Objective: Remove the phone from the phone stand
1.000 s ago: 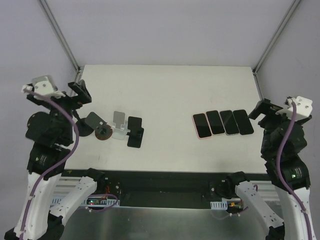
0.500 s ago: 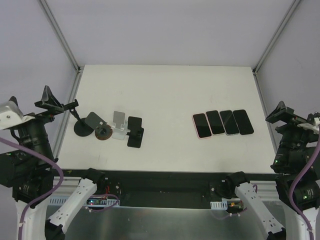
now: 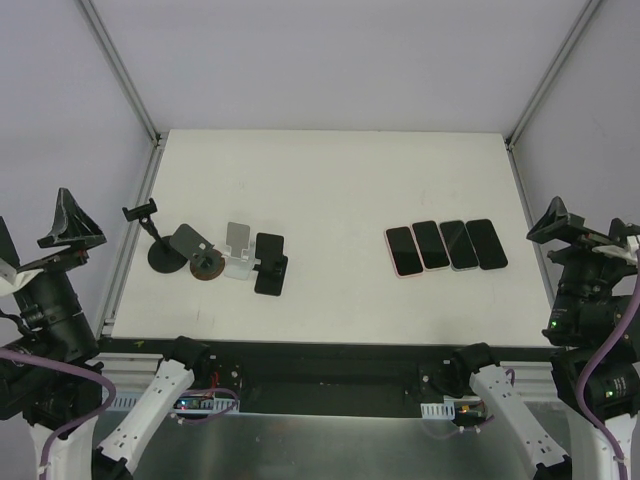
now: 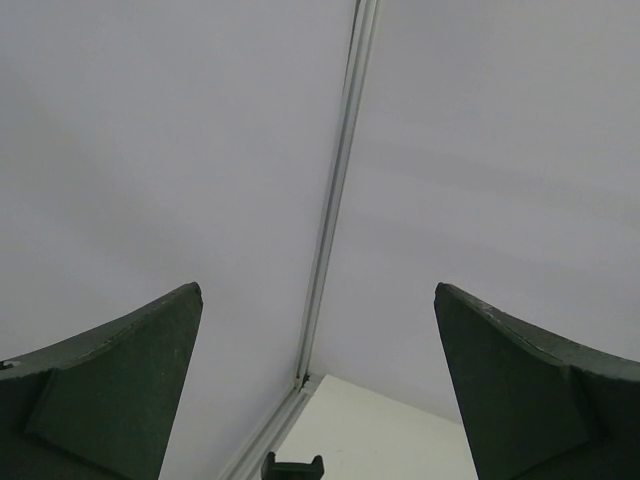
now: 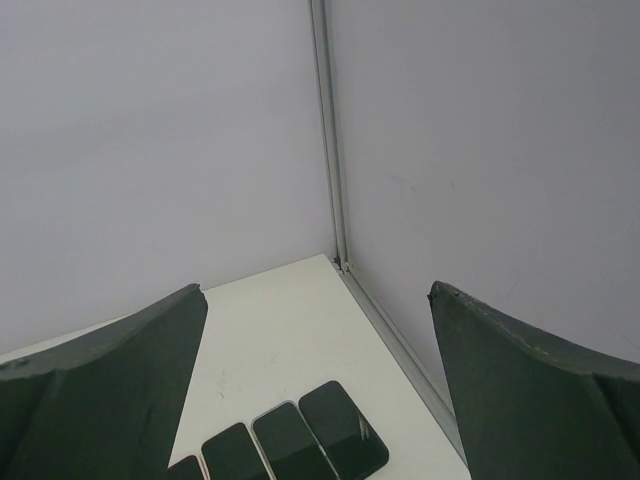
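Note:
A black phone (image 3: 269,249) rests on a low black stand (image 3: 272,279) at the left of the white table (image 3: 330,180). My left gripper (image 3: 72,226) is open and empty, off the table's left edge, well left of the phone. In the left wrist view its gripper (image 4: 317,290) faces the enclosure corner, with only a black clamp top (image 4: 293,466) showing below. My right gripper (image 3: 556,219) is open and empty beyond the table's right edge. In the right wrist view the gripper (image 5: 317,288) stands wide open.
Several phones (image 3: 446,245) lie face up in a row at the right, also in the right wrist view (image 5: 300,445). Left of the stand are a silver stand (image 3: 238,255), a brown disc (image 3: 207,267) and a black round-base clamp stand (image 3: 160,254). Metal frame posts (image 3: 120,70) flank the table.
Both arms have drawn back from the table's sides. The left gripper moved furthest, up and left. The phones and stands have not moved.

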`<action>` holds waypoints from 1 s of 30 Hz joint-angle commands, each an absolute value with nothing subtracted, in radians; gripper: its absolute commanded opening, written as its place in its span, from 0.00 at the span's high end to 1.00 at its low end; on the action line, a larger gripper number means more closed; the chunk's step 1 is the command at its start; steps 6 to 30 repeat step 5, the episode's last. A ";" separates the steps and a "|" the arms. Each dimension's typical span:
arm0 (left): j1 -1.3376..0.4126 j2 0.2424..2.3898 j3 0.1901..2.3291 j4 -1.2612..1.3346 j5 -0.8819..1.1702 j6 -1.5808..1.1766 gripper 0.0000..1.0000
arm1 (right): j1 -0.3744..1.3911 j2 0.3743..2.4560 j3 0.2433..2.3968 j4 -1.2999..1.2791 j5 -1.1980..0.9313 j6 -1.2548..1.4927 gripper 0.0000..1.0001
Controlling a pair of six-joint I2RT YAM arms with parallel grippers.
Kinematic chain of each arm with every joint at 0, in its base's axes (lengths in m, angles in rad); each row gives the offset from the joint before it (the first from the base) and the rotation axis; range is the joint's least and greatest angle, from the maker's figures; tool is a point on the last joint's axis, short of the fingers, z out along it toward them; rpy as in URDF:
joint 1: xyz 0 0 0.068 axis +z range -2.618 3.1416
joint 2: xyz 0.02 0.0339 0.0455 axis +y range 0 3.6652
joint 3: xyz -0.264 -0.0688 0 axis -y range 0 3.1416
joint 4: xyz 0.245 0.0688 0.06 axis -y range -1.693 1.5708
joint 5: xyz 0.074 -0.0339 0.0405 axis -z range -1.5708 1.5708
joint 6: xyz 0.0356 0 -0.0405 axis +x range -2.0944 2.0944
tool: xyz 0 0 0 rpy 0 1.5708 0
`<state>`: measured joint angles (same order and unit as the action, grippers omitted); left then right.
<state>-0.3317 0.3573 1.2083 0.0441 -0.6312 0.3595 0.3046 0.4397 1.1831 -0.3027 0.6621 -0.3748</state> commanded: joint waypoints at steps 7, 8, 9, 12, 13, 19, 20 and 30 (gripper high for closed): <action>-0.321 0.345 1.183 0.078 -0.640 0.365 0.01 | 0.302 0.440 1.193 -0.275 0.643 -0.356 0.04; -0.321 0.345 1.183 0.078 -0.640 0.365 0.01 | 0.302 0.440 1.193 -0.275 0.643 -0.356 0.04; -0.321 0.345 1.183 0.078 -0.640 0.365 0.01 | 0.302 0.440 1.193 -0.275 0.643 -0.356 0.04; -0.321 0.345 1.183 0.078 -0.640 0.365 0.01 | 0.302 0.440 1.193 -0.275 0.643 -0.356 0.04; -0.321 0.345 1.183 0.078 -0.640 0.365 0.01 | 0.302 0.440 1.193 -0.275 0.643 -0.356 0.04; -0.321 0.345 1.183 0.078 -0.640 0.365 0.01 | 0.302 0.440 1.193 -0.275 0.643 -0.356 0.04; -0.321 0.345 1.183 0.078 -0.640 0.365 0.01 | 0.302 0.440 1.193 -0.275 0.643 -0.356 0.04; -0.321 0.345 1.183 0.078 -0.640 0.365 0.01 | 0.302 0.440 1.193 -0.275 0.643 -0.356 0.04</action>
